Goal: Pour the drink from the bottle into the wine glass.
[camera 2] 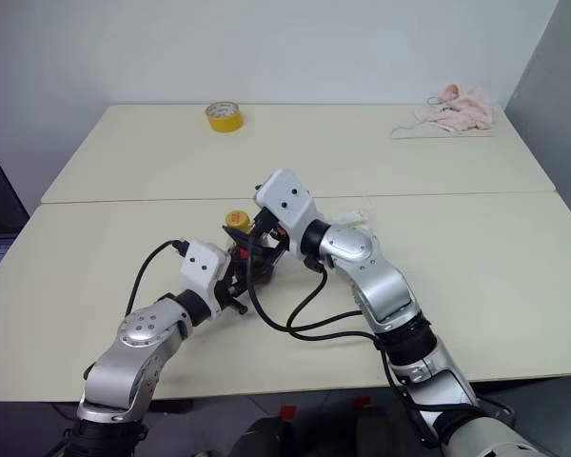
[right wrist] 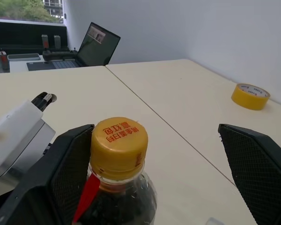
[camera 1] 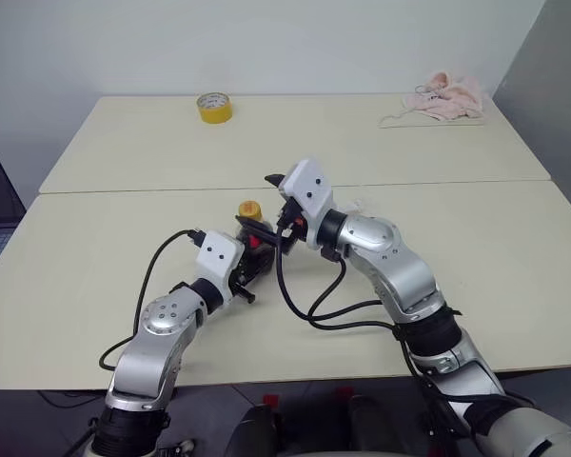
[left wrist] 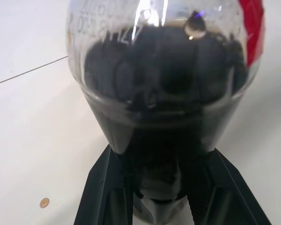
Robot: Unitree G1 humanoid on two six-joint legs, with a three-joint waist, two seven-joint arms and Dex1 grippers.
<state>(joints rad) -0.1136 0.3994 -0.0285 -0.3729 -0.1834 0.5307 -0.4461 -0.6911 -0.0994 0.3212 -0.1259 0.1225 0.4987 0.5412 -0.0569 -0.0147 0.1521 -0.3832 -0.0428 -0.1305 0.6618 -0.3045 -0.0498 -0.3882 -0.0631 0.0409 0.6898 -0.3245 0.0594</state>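
The bottle (camera 1: pixel 254 249) stands upright on the near table, and my left gripper (camera 1: pixel 251 265) is shut on a narrow part of it. In the left wrist view the drink (left wrist: pixel 164 93) looks nearly black and fills the clear body above the two black fingers (left wrist: pixel 103 187). The yellow cap (right wrist: pixel 119 143) sits between the fingers of my right gripper (right wrist: pixel 154 136), which is open wide at cap height. The cap is close to one pad, and I cannot tell if it touches. A faint clear shape (camera 2: pixel 354 213) shows behind my right forearm. I cannot tell whether it is the wine glass.
A yellow tape roll (camera 1: pixel 214 108) and a pink cloth (camera 1: pixel 444 97) lie on the far table. A seam (camera 1: pixel 457 183) divides the two tables. An open laptop (right wrist: pixel 96 44) stands off the left side. Black cables (camera 1: pixel 314 305) loop over the tabletop between my arms.
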